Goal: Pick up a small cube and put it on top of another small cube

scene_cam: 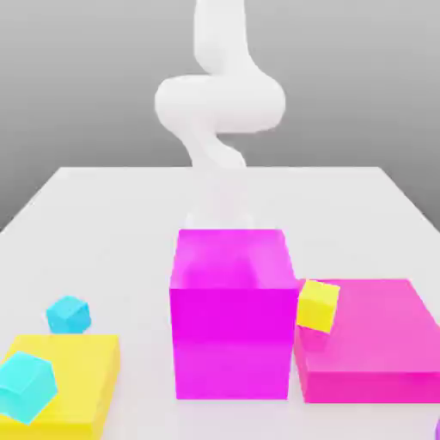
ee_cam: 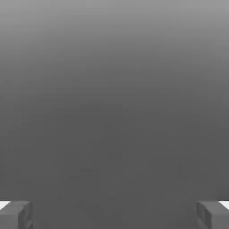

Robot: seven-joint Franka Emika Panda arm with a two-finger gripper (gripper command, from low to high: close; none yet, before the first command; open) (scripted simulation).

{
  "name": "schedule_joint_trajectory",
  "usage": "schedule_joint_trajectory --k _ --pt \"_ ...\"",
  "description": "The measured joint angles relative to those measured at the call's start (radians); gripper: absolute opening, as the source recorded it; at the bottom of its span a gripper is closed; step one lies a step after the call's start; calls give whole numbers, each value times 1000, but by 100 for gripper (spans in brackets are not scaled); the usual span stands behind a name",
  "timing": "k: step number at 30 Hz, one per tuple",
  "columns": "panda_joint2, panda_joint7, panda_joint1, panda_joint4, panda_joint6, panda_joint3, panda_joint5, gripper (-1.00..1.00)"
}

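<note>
Jaws wide and empty, gripper (ee_cam: 114, 214) over grey surface, arm (scene_cam: 219, 103) seemingly behind magenta cube (scene_cam: 232, 318)

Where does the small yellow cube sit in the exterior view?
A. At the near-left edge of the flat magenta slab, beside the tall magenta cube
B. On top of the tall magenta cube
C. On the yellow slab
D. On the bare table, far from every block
A: the small yellow cube rests tilted on the flat magenta slab, right beside the tall magenta cube.
</note>
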Motion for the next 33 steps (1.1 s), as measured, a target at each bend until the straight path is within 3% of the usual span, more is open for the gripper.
schedule_joint_trajectory --k 11,21,26,33 --pt "419 -203 -56 -228 252 -295 97 0" --pt "764 -325 -216 -422 475 -457 110 0" --pt "874 -432 -273 -410 552 -375 240 0" --pt "1020 -594 -447 -373 655 -151 455 0"
